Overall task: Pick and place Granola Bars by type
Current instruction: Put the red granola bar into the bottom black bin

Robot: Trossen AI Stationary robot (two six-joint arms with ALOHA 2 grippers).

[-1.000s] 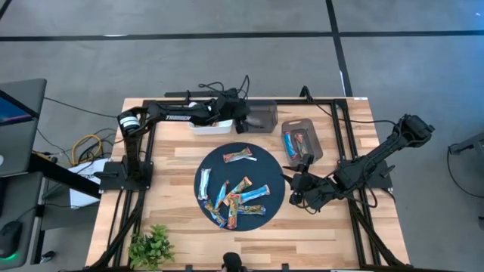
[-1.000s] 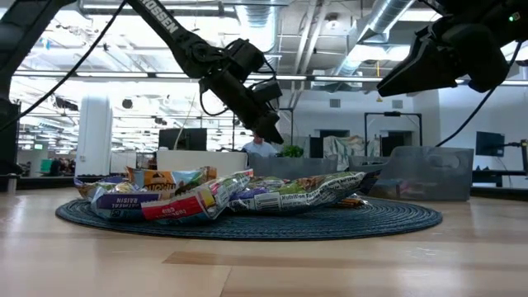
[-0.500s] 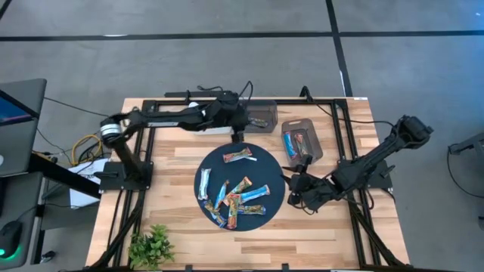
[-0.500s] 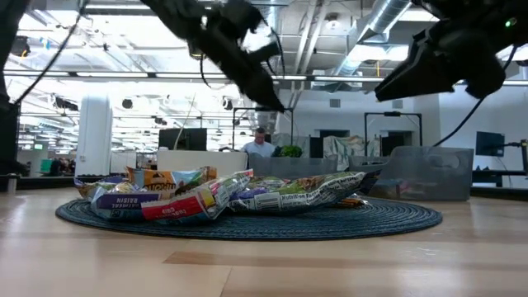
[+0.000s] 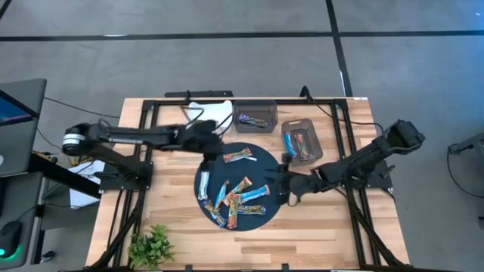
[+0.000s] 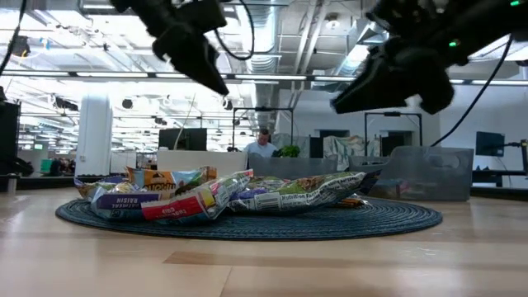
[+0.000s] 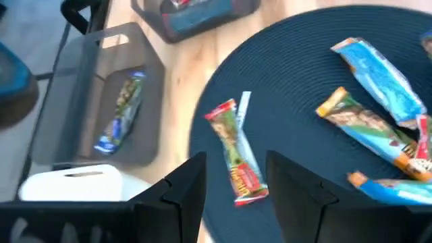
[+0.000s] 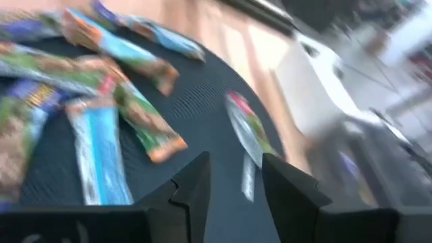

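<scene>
Several granola bars (image 5: 236,198) in blue, orange-red and brown-green wrappers lie on a round dark mat (image 5: 265,168). A single red-green bar (image 5: 240,156) lies at the mat's far side, and it also shows in the left wrist view (image 7: 236,158). My left gripper (image 5: 215,143) hangs open and empty above the mat's far-left edge, its fingers (image 7: 192,185) short of that bar. My right gripper (image 5: 278,186) hangs open and empty above the mat's right edge, facing the bars (image 8: 101,145). In the low view both grippers, left (image 6: 198,58) and right (image 6: 371,87), are well above the pile.
A dark bin (image 5: 255,115) at the far edge holds one bar (image 7: 123,108). A second dark bin (image 5: 301,142) to its right holds bars. A white tray (image 5: 206,113) stands left of them. A thin white strip (image 7: 244,106) lies beside the single bar. A plant (image 5: 150,245) stands at the near left.
My left gripper has come away from the far bins, toward the table's near and left side, and now hangs over the mat's far-left edge. My right gripper has gone toward the table's left, over the mat's right edge. The bars on the mat have not moved, but one bar has come to lie in the far dark bin.
</scene>
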